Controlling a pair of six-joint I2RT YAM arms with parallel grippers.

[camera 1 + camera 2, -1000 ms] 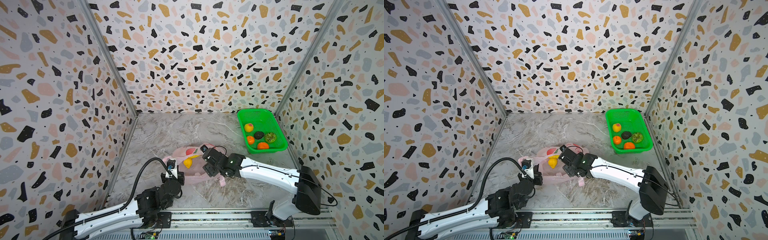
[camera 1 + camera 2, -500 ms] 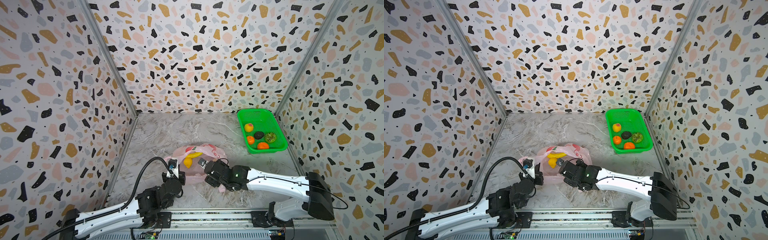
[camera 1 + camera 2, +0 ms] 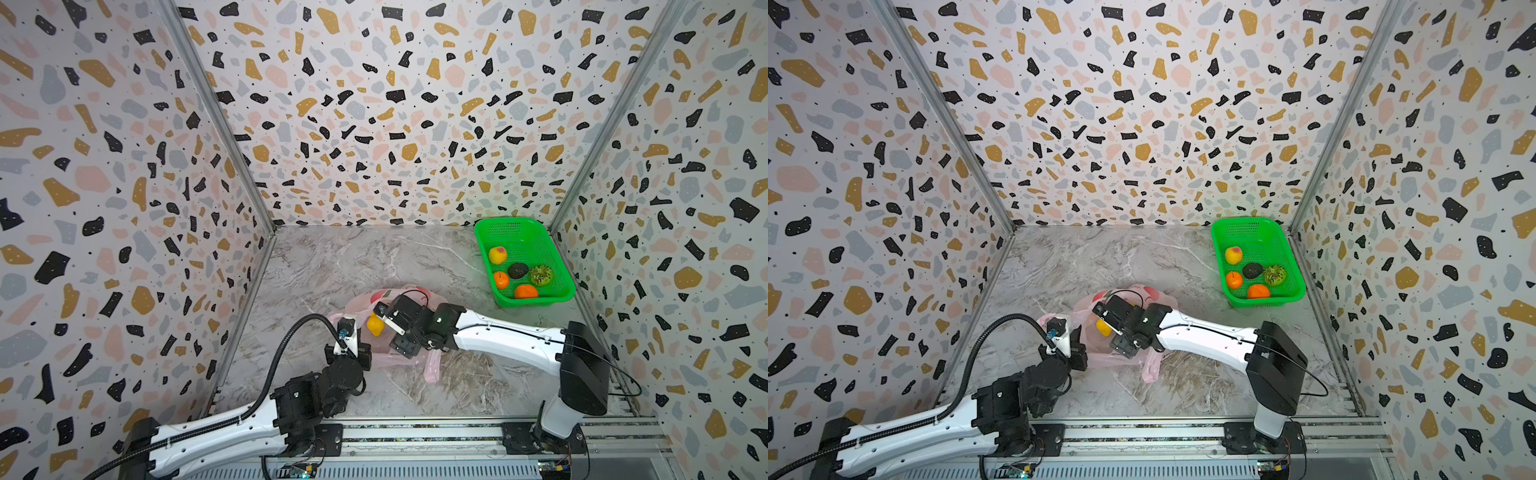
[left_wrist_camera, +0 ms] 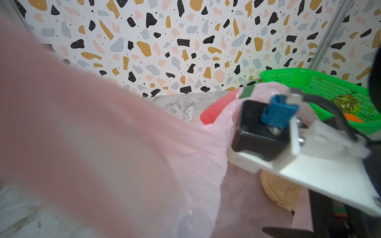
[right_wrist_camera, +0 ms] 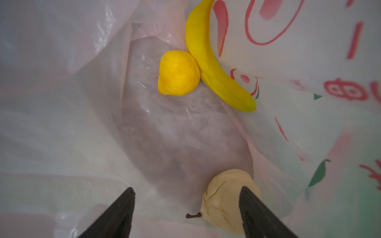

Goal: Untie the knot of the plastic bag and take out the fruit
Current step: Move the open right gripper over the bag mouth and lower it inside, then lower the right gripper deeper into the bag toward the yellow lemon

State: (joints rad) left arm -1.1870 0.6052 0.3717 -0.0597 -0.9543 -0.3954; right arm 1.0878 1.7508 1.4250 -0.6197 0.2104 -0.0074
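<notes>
The pale pink plastic bag (image 3: pixel 360 300) lies in the middle of the table with its mouth open; the knot is not in view. My left gripper (image 3: pixel 352 348) is shut on the bag's near-left edge, and pink plastic (image 4: pixel 123 144) hides its fingers in the left wrist view. My right gripper (image 5: pixel 186 191) is open inside the bag's mouth (image 3: pixel 398 337). Fruit inside: a cream bumpy ball (image 5: pixel 224 197) against one finger, with a round yellow fruit (image 5: pixel 178 73) and a banana (image 5: pixel 210 61) deeper in. Both top views show the yellow fruit (image 3: pixel 1103 327).
A green mesh basket (image 3: pixel 490 232) stands at the back right against the wall with several fruits: a peach (image 3: pixel 497 254), an avocado (image 3: pixel 518 270), a bumpy green fruit and two tangerines. A loose bag handle (image 3: pixel 431 368) trails toward the front rail. Patterned walls close three sides.
My right gripper dipped toward the front, then moved left into the bag's mouth. The bag's top shifted with it. The left gripper kept its hold and place.
</notes>
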